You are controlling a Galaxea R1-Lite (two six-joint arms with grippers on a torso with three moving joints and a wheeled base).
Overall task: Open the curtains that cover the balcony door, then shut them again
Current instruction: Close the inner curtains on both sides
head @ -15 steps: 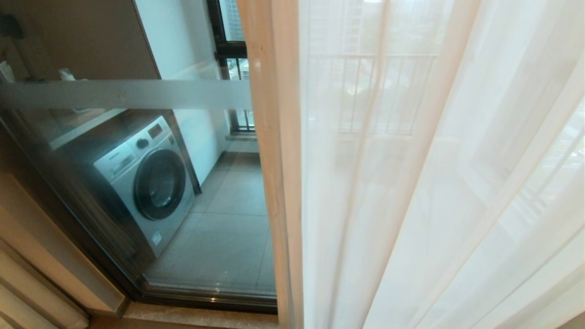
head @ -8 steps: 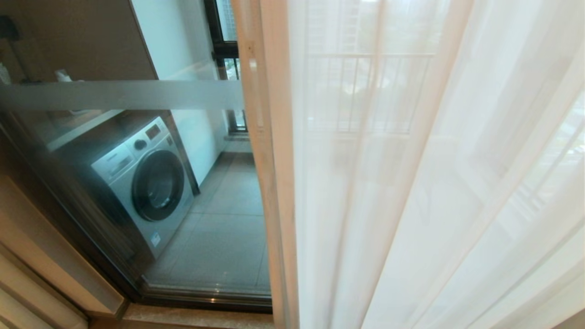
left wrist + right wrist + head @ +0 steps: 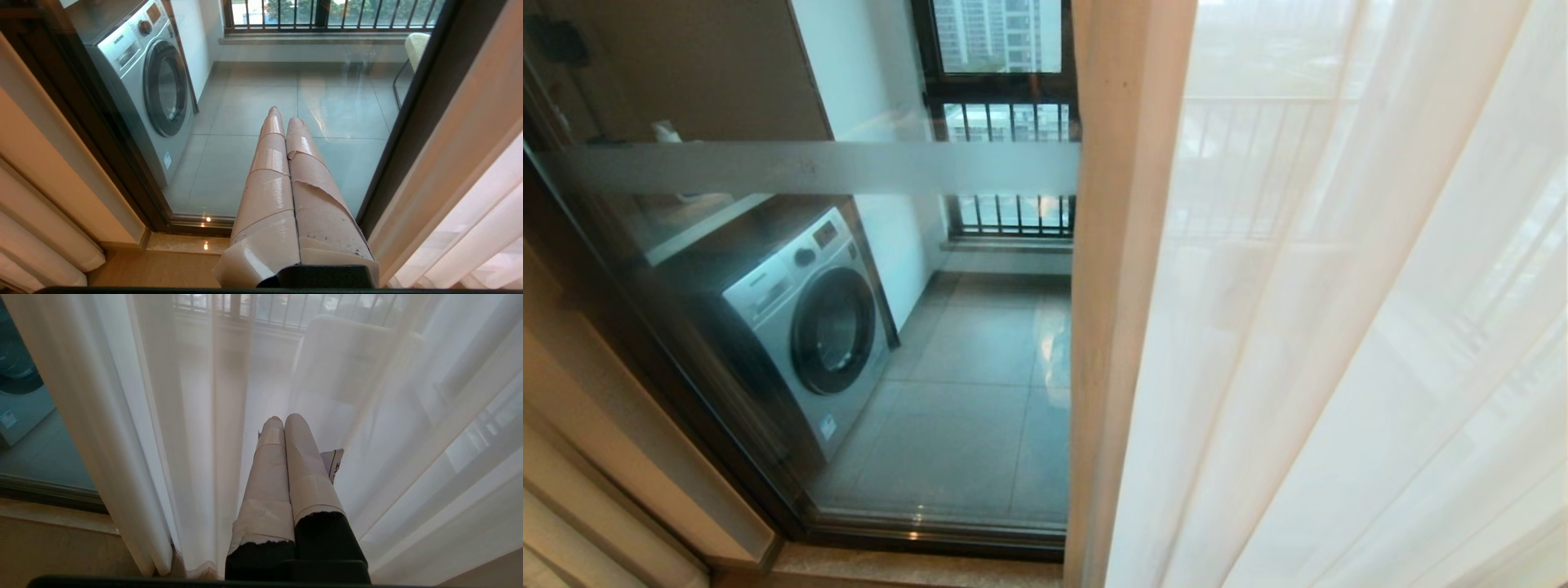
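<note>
The curtains (image 3: 1339,327) hang over the right half of the head view in long sheer folds, their cream hem (image 3: 1111,286) running top to bottom just right of centre. Left of that hem the balcony door (image 3: 849,367) stands uncovered: a glass pane in a dark frame, crossed by a frosted band (image 3: 809,167). Through the glass a silver washer (image 3: 805,327) stands on the left of the balcony, on a grey tiled floor (image 3: 988,384), and a black-barred railing window (image 3: 1013,163) closes the far end. A stone sill (image 3: 915,567) runs under the door's lower frame. No arm shows in the head view.

In the left wrist view the left gripper (image 3: 284,114) is clenched, its two tape-wrapped fingers (image 3: 269,163) pressed together with nothing between them. It points at the bare glass, apart from it, with the washer to one side and the door's dark upright (image 3: 412,122) and the curtain hem to the other. A pale chair (image 3: 416,45) shows beyond the glass near the railing.

In the right wrist view the right gripper (image 3: 282,418) is also clenched and empty, taped fingers (image 3: 302,465) side by side. It faces the sheer fabric (image 3: 388,437); whether the tips touch the fabric cannot be told. The curtain's edge (image 3: 102,437) hangs to one side, down to the floor, with a strip of glass beyond it.
</note>
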